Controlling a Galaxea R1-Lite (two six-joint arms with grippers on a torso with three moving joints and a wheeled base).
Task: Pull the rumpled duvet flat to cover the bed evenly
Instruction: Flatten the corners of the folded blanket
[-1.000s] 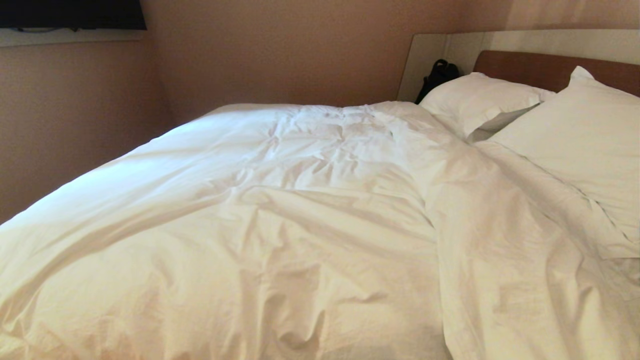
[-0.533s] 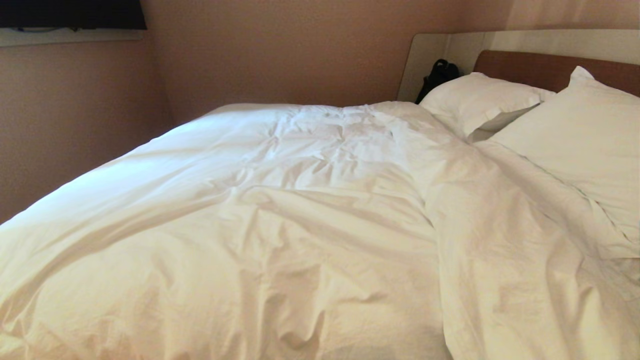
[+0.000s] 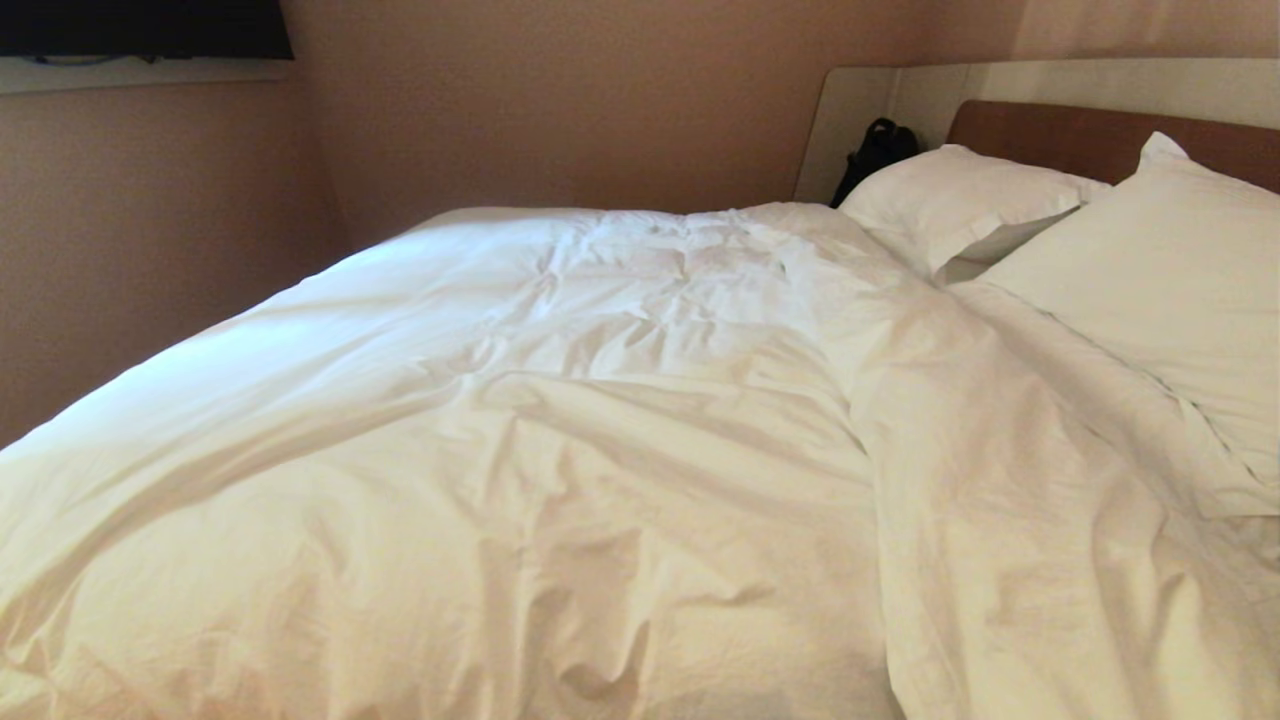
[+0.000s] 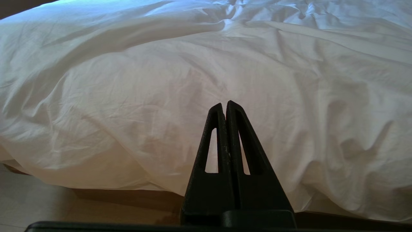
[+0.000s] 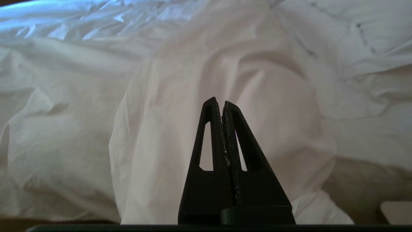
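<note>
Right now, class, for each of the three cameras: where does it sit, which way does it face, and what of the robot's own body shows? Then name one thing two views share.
Head view: high at the bedside, looking down across the duvet toward the pillows and headboard; no robot part shows.
Left wrist view: low behind the left gripper, shut, facing the duvet's near overhang above the floor.
Right wrist view: behind the right gripper, shut, facing a long duvet fold.
Shared: that fold also runs down the head view's right side.
</note>
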